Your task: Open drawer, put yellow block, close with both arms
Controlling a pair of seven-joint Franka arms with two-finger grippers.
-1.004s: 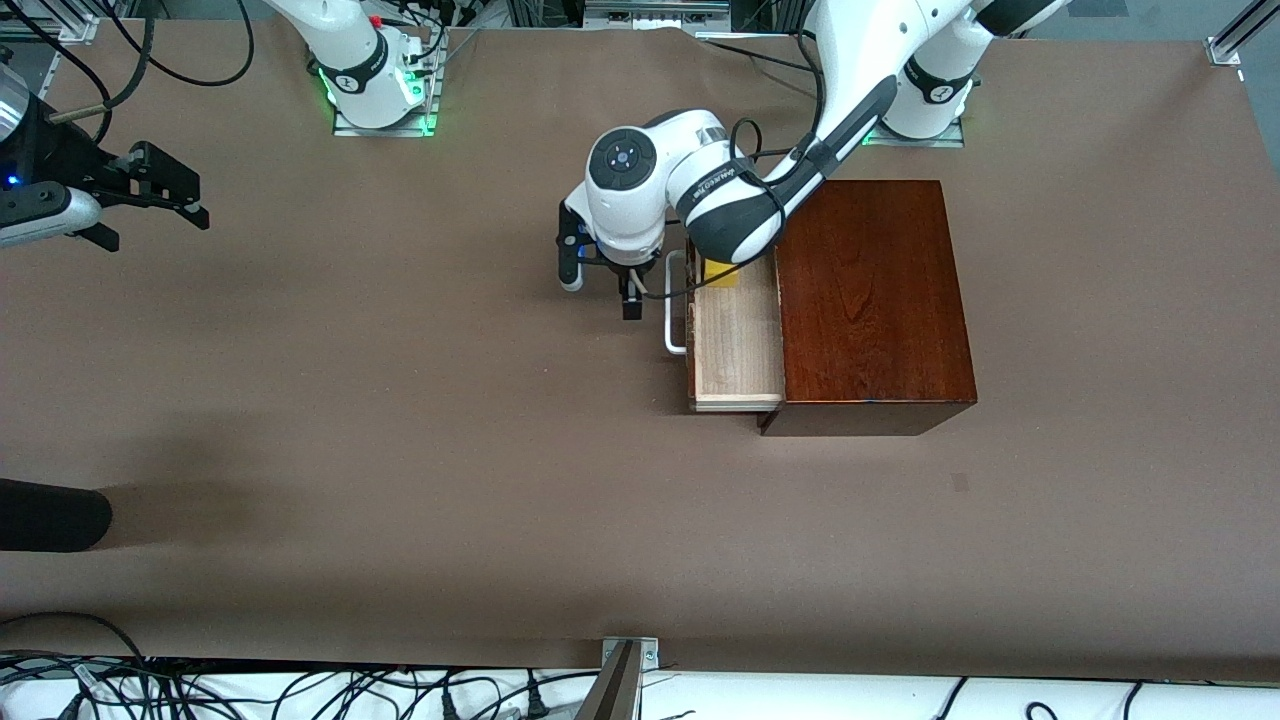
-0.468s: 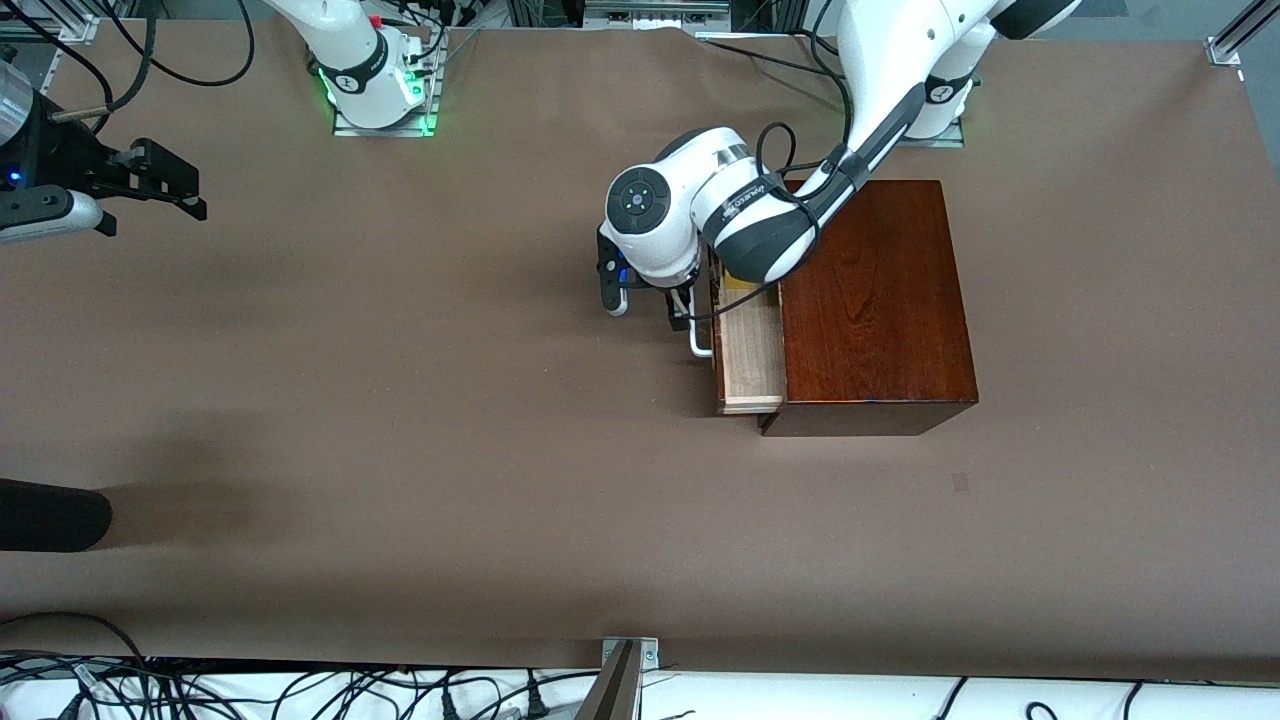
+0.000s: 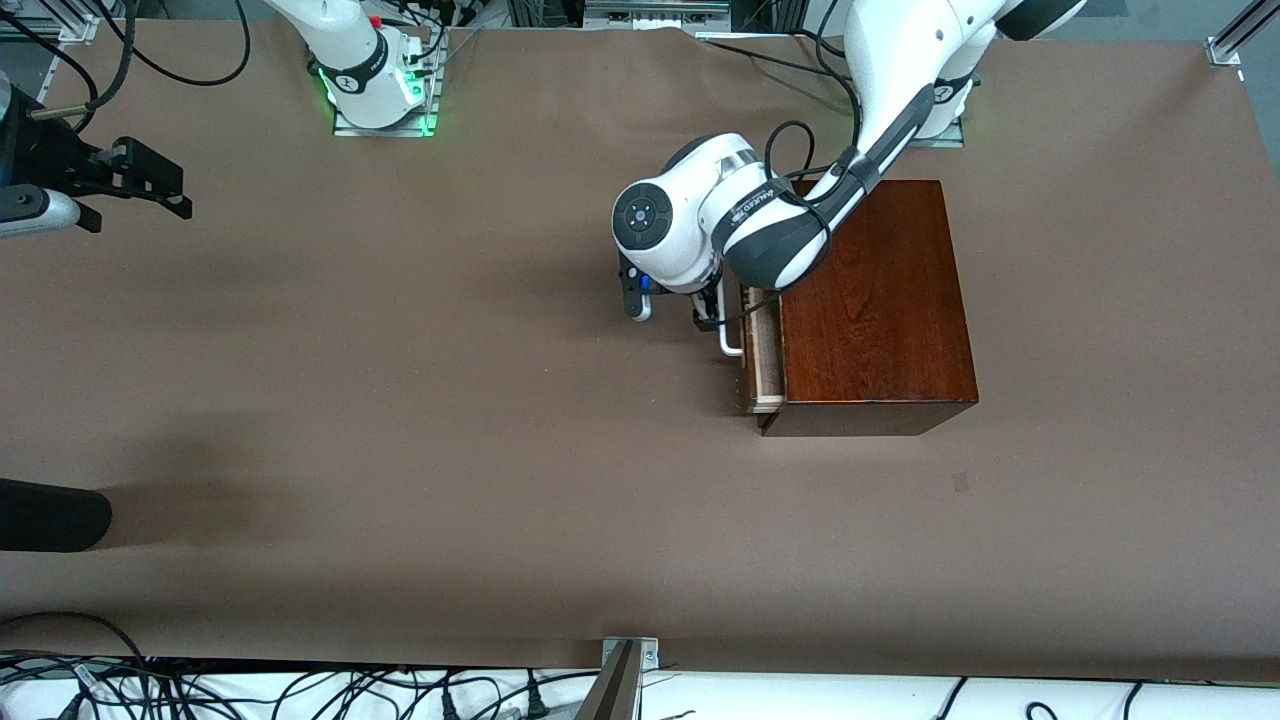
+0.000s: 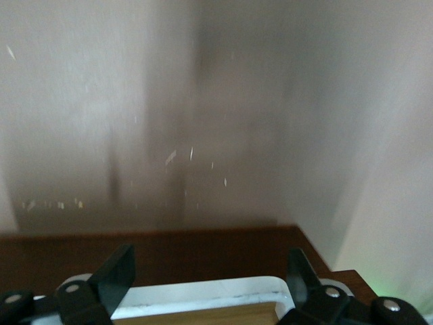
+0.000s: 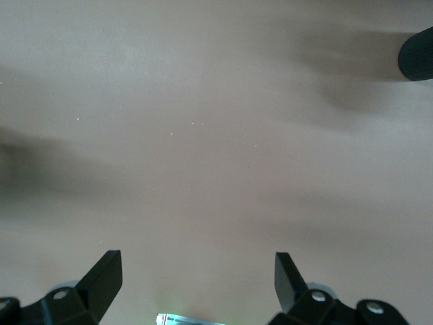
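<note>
The dark reddish-brown wooden box [image 3: 870, 300] stands toward the left arm's end of the table. Its drawer [image 3: 765, 360] sticks out only a narrow strip, with a sliver of pale interior showing. My left gripper [image 3: 672, 312] is open right in front of the drawer, against its white bar handle [image 3: 730, 345]. In the left wrist view the handle [image 4: 203, 294] lies between the spread fingers [image 4: 115, 271] of my left gripper [image 4: 210, 261], before the dark drawer front [image 4: 203, 247]. The yellow block is hidden. My right gripper [image 3: 135, 205] waits open and empty over the right arm's end of the table; it also shows in the right wrist view [image 5: 196, 267].
A black rounded object [image 3: 50, 515] lies at the table's edge at the right arm's end, nearer the front camera; it also shows in the right wrist view [image 5: 416, 57]. Cables [image 3: 300, 695] and a metal bracket [image 3: 625, 665] run along the near edge.
My left gripper has moved toward the box with the handle before it, and the drawer has slid in from wide open to a narrow strip. The yellow block has gone out of sight.
</note>
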